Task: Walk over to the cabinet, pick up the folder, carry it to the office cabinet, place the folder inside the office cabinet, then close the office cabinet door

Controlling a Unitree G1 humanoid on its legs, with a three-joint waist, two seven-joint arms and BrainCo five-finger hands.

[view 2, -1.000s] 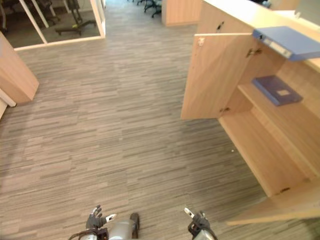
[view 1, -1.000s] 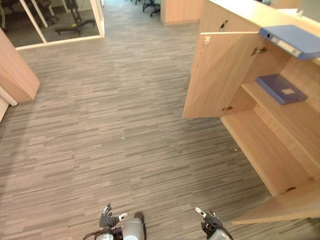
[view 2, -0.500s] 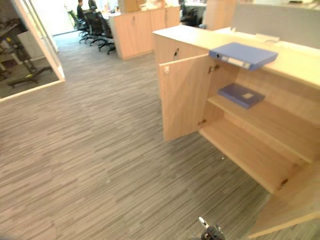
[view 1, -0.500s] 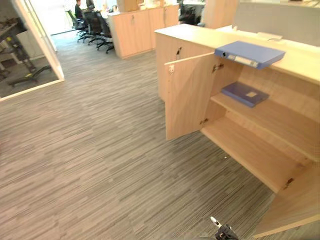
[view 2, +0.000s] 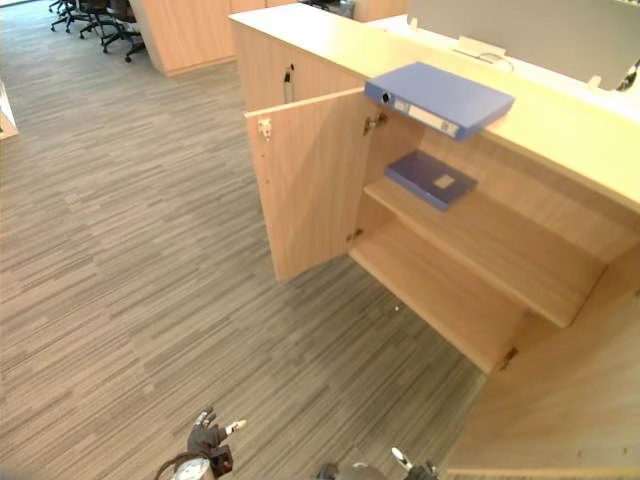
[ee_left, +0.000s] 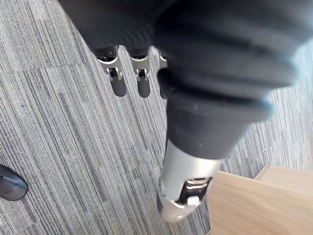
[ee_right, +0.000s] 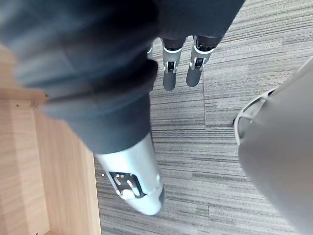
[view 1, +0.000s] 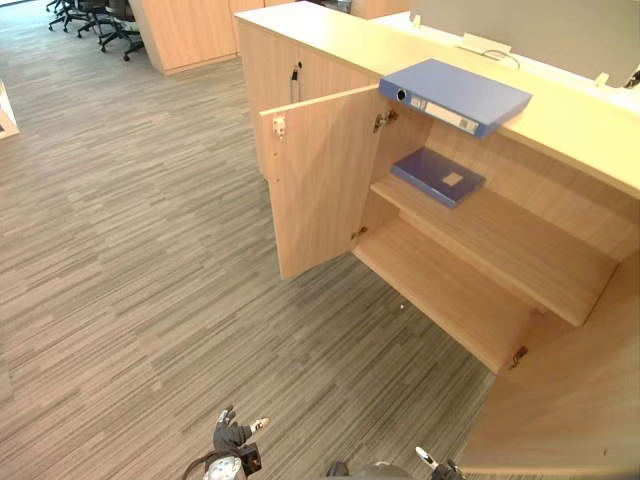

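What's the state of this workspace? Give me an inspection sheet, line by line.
Surface: grey striped carpet; top of the wooden cabinet mostly bare.
Job's things: light blue folder lies on the cabinet top, overhanging the front edge; dark blue folder lies flat on the upper shelf; left door and right door both stand open.
Clutter: small white object on the cabinet top, too small to identify.
Hands: left hand and right hand hang low over the carpet, fingers straight, holding nothing.
Cables: thin dark line beside the white object, too small to tell.
Surroundings: office chairs, another wooden unit, grey partition.
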